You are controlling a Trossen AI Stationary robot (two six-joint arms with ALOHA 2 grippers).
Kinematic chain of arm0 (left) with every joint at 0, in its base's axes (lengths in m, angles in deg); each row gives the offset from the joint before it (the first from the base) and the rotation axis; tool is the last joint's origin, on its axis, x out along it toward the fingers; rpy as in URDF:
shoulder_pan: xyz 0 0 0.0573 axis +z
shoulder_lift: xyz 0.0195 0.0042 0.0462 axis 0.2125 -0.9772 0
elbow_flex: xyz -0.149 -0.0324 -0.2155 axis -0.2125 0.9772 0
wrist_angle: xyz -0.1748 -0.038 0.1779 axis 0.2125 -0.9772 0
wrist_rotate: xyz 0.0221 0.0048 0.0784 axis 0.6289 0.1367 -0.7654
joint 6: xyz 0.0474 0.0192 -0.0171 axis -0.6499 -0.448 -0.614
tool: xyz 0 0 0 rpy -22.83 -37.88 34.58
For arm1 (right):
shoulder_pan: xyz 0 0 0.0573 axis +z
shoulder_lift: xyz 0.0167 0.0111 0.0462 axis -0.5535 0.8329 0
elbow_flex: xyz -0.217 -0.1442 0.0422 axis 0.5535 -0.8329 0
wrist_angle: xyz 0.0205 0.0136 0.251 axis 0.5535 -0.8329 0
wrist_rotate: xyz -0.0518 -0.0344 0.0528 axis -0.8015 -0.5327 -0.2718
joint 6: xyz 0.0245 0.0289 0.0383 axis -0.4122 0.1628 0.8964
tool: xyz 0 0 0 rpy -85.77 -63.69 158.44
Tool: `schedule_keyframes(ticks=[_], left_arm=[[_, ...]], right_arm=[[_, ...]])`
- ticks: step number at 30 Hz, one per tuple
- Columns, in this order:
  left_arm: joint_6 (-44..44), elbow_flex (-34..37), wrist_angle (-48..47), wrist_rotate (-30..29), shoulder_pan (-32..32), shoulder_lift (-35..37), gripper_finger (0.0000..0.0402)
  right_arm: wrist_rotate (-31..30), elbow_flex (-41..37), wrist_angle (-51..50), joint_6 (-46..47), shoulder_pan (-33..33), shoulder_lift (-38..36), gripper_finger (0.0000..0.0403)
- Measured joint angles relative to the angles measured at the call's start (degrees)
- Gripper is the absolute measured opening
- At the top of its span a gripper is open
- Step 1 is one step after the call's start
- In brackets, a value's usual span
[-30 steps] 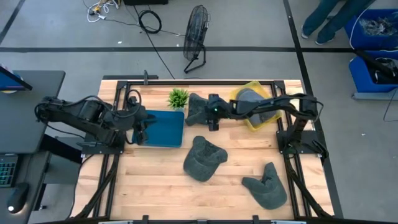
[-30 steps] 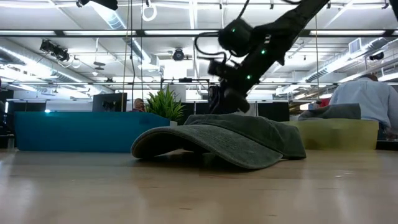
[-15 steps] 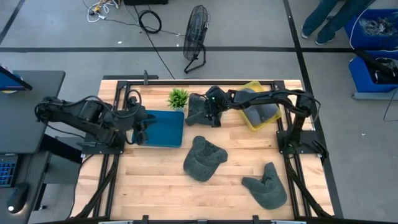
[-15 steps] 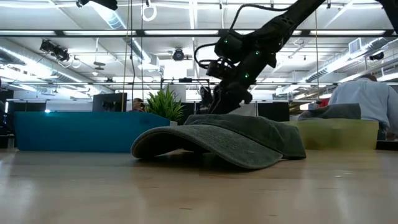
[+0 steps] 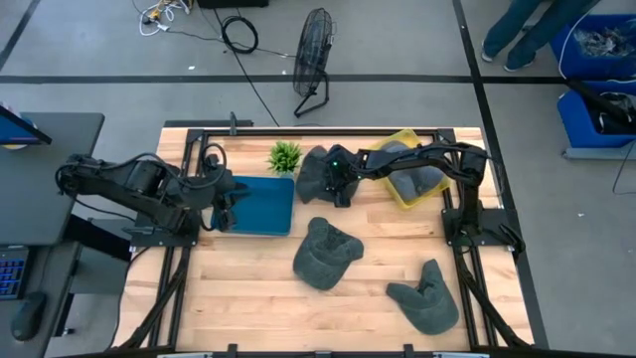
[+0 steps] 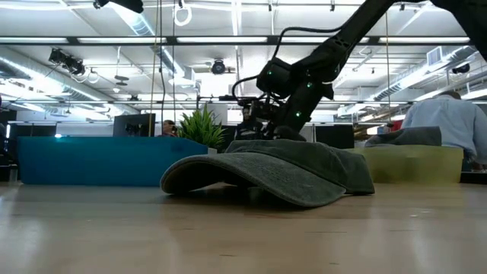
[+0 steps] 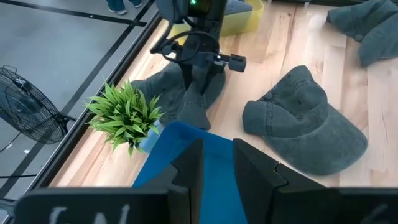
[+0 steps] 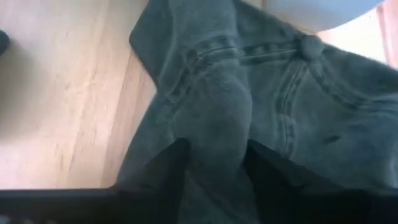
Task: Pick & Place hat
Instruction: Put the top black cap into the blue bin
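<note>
At the far edge of the surface, the right gripper (image 5: 335, 182) has its jaws half-closed around a fold of the grey cap (image 5: 316, 174); squeeze fully before lifting

Both arms are dark, almost black, built of rounded joint housings linked by slim tubular segments. The right arm (image 5: 417, 159) carries small green indicator lights on its wrist housing and a black cable looping beside it. Its right hand (image 8: 211, 168) ends in two flat, dark, matte fingers. The left arm (image 5: 129, 184) has bulkier black housings, and its left hand (image 7: 214, 165) shows two squared dark fingers.
</note>
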Motion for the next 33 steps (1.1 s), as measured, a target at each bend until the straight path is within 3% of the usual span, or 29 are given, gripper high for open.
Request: schedule_keyframes(ticks=[8,13,18,22,25,29,33], left_arm=[[0.0,0.0,-0.04,0.0,0.0,0.0,0.0087],[-0.21,0.0,-0.02,-1.28,0.0,0.0,0.0087],[-0.66,0.0,0.02,-9.86,0.01,0.01,0.0087],[-0.66,0.0,0.0,-16.39,0.02,0.07,0.0087],[-0.65,0.0,0.12,-18.33,0.02,0.07,0.0087],[-0.64,0.0,1.47,-18.63,0.0,0.11,0.0087],[-0.63,0.0,1.68,-18.7,-0.83,0.11,0.0087]], right_arm=[[-1.45,-0.25,-7.62,0.98,2.94,-4.06,0.0016],[-8.58,-0.35,-12.73,1.43,6.25,-12.24,0.0038],[-12.73,-0.35,-10.6,2.25,10.46,-21.25,0.0039],[-12.6,-0.24,-0.59,4.32,13.33,-25.29,0.0029],[-11.45,-0.24,14.77,4.56,14.51,-25.13,0.0026],[-3.75,-0.04,34.56,4.36,15.19,-20.48,0.0026],[-0.59,-0.17,45.12,4.09,15.29,-12.44,0.0025]])
